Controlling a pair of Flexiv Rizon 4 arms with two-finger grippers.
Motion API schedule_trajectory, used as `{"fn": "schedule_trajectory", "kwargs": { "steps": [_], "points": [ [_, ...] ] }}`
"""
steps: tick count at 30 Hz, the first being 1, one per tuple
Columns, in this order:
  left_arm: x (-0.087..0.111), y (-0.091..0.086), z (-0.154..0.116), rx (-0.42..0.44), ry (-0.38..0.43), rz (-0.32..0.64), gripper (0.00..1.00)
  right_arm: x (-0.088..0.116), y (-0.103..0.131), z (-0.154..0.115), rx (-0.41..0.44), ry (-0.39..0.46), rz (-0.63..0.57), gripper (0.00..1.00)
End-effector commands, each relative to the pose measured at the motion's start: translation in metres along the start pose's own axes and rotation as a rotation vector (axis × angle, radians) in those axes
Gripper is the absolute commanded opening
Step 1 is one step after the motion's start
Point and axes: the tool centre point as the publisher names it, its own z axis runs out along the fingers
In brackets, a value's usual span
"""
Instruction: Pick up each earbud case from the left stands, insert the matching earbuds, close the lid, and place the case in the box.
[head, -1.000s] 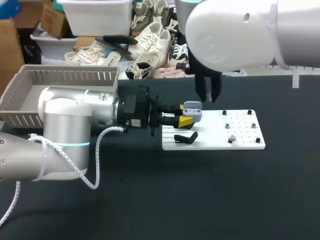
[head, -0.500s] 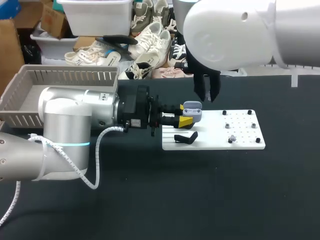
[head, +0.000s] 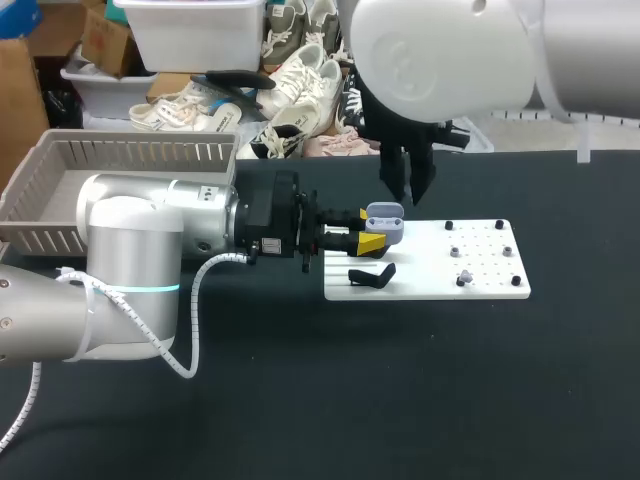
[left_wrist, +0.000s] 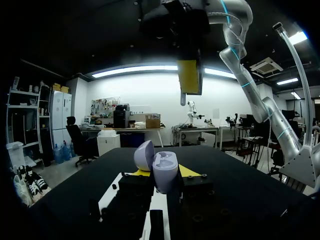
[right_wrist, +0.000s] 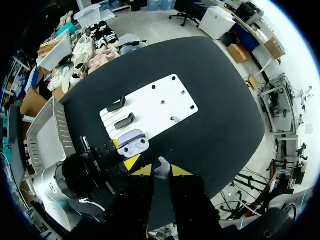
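Nearest the camera, the black table (head: 400, 390) carries the left arm (head: 150, 240), which comes in from the left and lies level across it. The left gripper (head: 368, 229) is clamped on the earbud case (head: 386, 222): one yellow tip presses each side of the lavender-grey shell, with the fingers only as far apart as the case is wide. The case is held at the left end of the white board (head: 430, 290). Its lid stands open, and in the right wrist view its two inner hollows face upward. The case does not touch the board. Two black stands (right_wrist: 125, 121) sit side by side at this same end of the board. The board's right half carries several short black pegs (head: 455, 252). A small grey piece (head: 464, 275) sits by the peg nearest the front edge and is too small to identify. Farther back, the right arm (head: 450, 60) comes in from the upper right. The right gripper (right_wrist: 161, 172) points down above the board's far left corner, just beyond the case. Its fingers are nearly together and pinch a single lavender earbud (right_wrist: 161, 166) between their yellow tips. In the left wrist view this gripper hangs directly above the open case. At the table's far left stands the grey slatted box (head: 130, 150).
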Motion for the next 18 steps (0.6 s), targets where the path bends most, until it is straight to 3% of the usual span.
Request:
{"fn": "schedule_trajectory", "kwargs": {
  "steps": [1, 18],
  "points": [
    [0.001, 0.001, 0.0, 0.003, -0.001, 0.0, 0.0, 0.008, 0.01, -0.004, 0.008, 0.008, 0.004, 0.0],
    [0.001, 0.001, 0.0, 0.003, -0.001, 0.0, 0.0, 0.014, 0.028, 0.018, 0.013, -0.008, -0.014, 0.0]
  ]
}}
